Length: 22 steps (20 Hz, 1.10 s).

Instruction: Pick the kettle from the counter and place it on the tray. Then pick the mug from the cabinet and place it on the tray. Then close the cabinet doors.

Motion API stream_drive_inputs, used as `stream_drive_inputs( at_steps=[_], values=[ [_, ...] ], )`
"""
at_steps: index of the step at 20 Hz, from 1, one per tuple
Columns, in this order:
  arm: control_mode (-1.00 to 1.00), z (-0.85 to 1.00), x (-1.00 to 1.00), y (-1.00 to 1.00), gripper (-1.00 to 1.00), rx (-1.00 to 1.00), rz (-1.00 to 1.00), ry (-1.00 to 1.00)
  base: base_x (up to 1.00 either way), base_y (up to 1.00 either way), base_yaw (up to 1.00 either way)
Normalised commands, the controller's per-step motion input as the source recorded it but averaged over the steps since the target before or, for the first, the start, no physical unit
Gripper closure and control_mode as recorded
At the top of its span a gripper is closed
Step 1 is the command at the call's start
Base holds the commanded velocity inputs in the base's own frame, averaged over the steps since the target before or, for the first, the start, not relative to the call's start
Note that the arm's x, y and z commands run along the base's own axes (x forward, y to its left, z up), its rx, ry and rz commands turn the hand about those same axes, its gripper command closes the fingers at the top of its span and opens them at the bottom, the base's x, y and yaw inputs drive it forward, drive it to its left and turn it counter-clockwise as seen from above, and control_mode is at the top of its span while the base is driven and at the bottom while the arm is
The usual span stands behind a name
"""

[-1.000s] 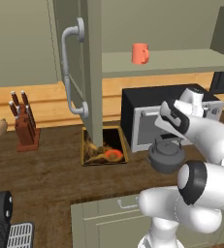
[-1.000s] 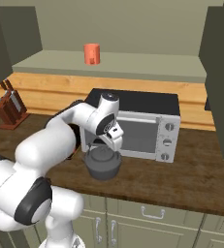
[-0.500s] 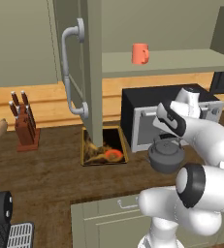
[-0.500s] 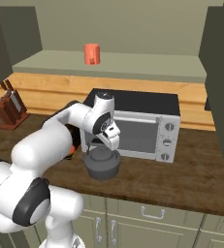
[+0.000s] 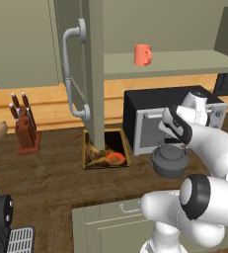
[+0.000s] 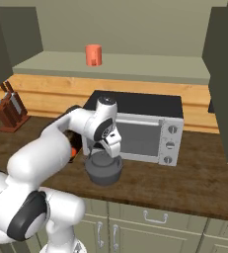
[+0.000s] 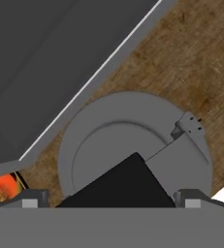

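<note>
I see the knife block point(image 5: 24, 129) near the back edge of the counter point(image 5: 51, 178), at its left. The tray point(image 5: 106, 149) lies further right, partly behind the open cabinet door point(image 5: 87, 74). Then the kettle point(image 5: 170, 159) stands before the microwave point(image 5: 150, 116), near the front edge. My hand point(image 5: 174, 136) is just above it, released, fingers spread wide. The mug point(image 5: 142, 55) stands on the cabinet shelf point(image 5: 184, 60).

A black microwave point(image 6: 135, 126) and knife block point(image 5: 25, 129) stand against pale wood backsplash point(image 5: 41, 101).
</note>
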Motion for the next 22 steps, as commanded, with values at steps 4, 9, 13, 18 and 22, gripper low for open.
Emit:
stream_drive_inputs(
  at_steps=[4,9,13,18,22],
  values=[
    [-1.00,-0.32,0.01,-0.02,-1.00,0.00,-0.05,0.06,0.00,0.00,0.00],
    [-1.00,-0.51,-0.01,0.00,-1.00,0.00,-0.05,0.09,0.00,0.00,0.00],
    [-1.00,-0.66,-0.10,0.00,1.00,-0.01,-0.04,0.05,0.00,0.00,0.00],
    [-1.00,-0.82,-0.35,0.00,1.00,-0.07,-0.03,0.00,0.00,0.00,0.00],
    [-1.00,-0.87,-0.44,0.00,1.00,-0.08,-0.05,0.00,0.00,0.00,0.00]
  ],
)
